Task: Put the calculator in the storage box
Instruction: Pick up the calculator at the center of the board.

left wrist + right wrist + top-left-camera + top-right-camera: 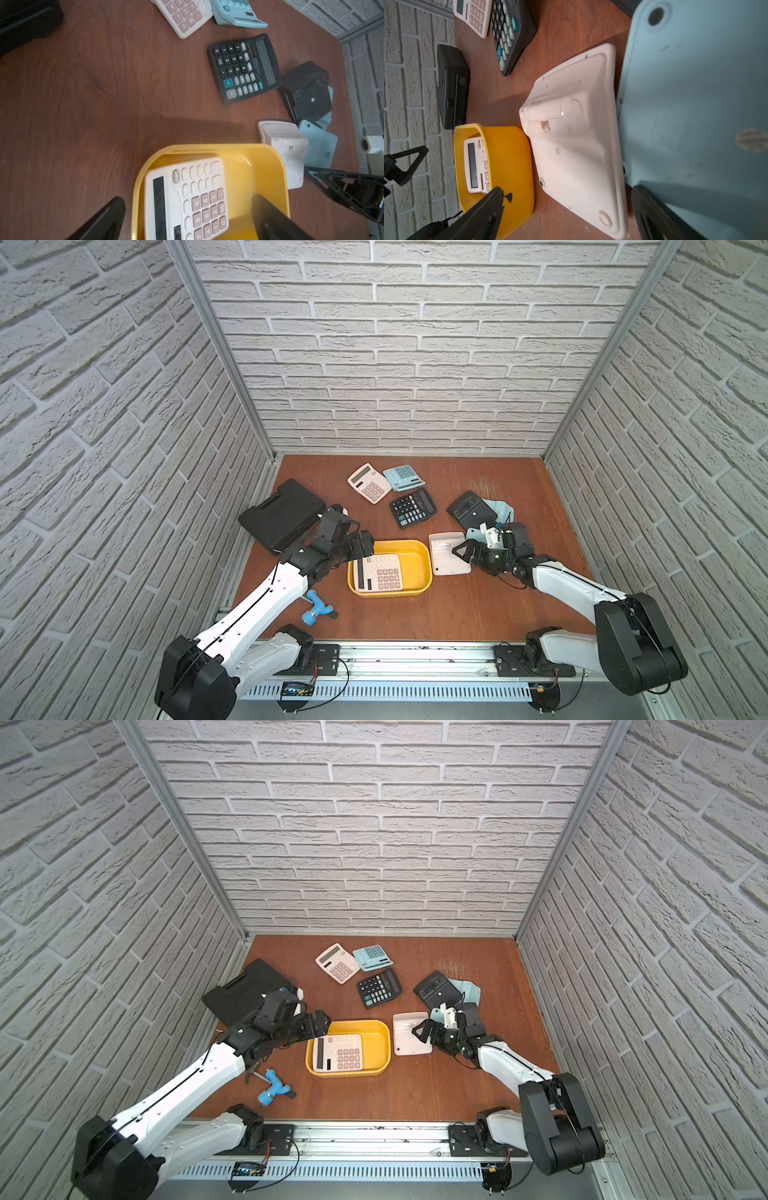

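The yellow storage box (428, 568) (380, 1048) sits at the table's middle front. A white calculator with pink keys (380, 572) (187, 199) lies face up in its left half. My left gripper (361, 547) (188, 207) hovers open over the box's left end, one finger outside the rim and one over the inside, holding nothing. A second white calculator (446, 556) (577, 135) lies face down just right of the box. My right gripper (465, 549) (569, 190) stands open astride its near end, the fingers apart from its sides.
At the back lie a pink-keyed calculator (369, 482), a light blue one (403, 477) and a black one (413, 507). At the right are a face-down black calculator (471, 510) and two face-down light blue ones (500, 508). A black case (282, 514) lies at the left, a blue tool (316, 608) by the left arm.
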`<state>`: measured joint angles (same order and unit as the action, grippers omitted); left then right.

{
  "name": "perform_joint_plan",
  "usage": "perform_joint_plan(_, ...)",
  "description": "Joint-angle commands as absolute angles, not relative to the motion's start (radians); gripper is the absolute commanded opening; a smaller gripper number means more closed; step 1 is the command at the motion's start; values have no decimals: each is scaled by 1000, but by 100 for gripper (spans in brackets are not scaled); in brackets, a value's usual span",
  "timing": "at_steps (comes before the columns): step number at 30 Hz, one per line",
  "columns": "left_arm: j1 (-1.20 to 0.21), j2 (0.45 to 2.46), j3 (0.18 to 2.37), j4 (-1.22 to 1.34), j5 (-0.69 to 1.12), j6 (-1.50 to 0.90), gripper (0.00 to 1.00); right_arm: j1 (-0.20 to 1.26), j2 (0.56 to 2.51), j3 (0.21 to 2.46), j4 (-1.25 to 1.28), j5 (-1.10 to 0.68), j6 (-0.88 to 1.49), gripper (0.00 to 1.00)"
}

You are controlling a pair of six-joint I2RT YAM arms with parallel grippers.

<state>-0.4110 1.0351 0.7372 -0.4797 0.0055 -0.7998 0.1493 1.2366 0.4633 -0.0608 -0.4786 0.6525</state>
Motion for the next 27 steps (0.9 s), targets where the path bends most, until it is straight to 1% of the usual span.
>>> perform_joint_plan(1,-424,1038,783,-489,-25,-770,98,137,1159,406,-141,-385,696,100)
perform_joint_plan(4,-437,1037,793,-499,-38,-763,98,136,1119,366,-125,-390,731,100)
perform_joint_plan(7,-452,1034,791,-493,-50,-757,98,136,1143,334,-52,-446,769,100)
perform_joint_plan(12,-474,1041,792,-482,-56,-747,98,140,1246,282,190,-553,871,98)
perform_joint_plan(17,-500,1042,802,-480,-69,-736,98,144,1399,256,450,-620,968,85)
perform_joint_plan(22,-522,1047,812,-477,-80,-722,98,154,1544,240,684,-663,1054,67)
perform_joint_plan(27,-536,1066,820,-466,-76,-715,98,173,1668,238,951,-710,1151,56)
